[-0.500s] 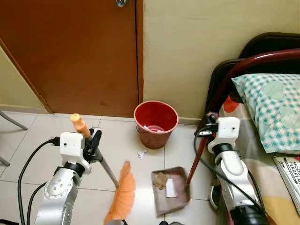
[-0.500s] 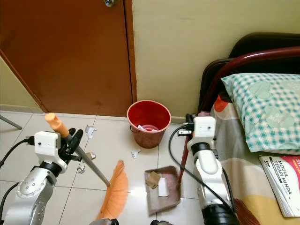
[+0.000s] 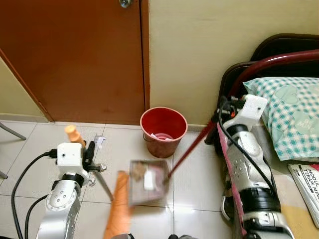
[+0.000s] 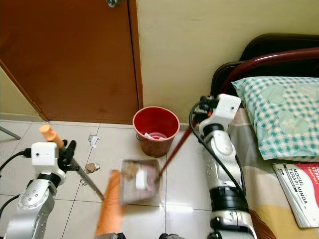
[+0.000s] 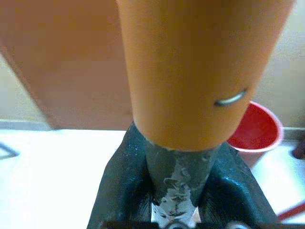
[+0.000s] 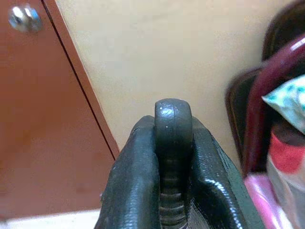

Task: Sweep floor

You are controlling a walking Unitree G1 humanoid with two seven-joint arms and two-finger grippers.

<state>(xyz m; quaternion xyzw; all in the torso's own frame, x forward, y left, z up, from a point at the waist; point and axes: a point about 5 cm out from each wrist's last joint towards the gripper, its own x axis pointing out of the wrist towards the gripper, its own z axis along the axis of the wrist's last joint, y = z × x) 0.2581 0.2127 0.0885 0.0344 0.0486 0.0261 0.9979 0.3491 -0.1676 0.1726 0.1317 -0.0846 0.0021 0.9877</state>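
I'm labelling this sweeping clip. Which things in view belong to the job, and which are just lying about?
Job:
broom, in left gripper
dustpan, handle in right gripper
red bucket
paper scraps

Lying about:
checked pillow
book
bed frame
door

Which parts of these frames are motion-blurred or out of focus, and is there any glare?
Left eye view: the dustpan and broom head are smeared by motion, while the red bucket and door stay sharp; soft glare on the floor tiles. Left wrist view: the orange broom handle is close and soft. Right wrist view: background slightly blurred.
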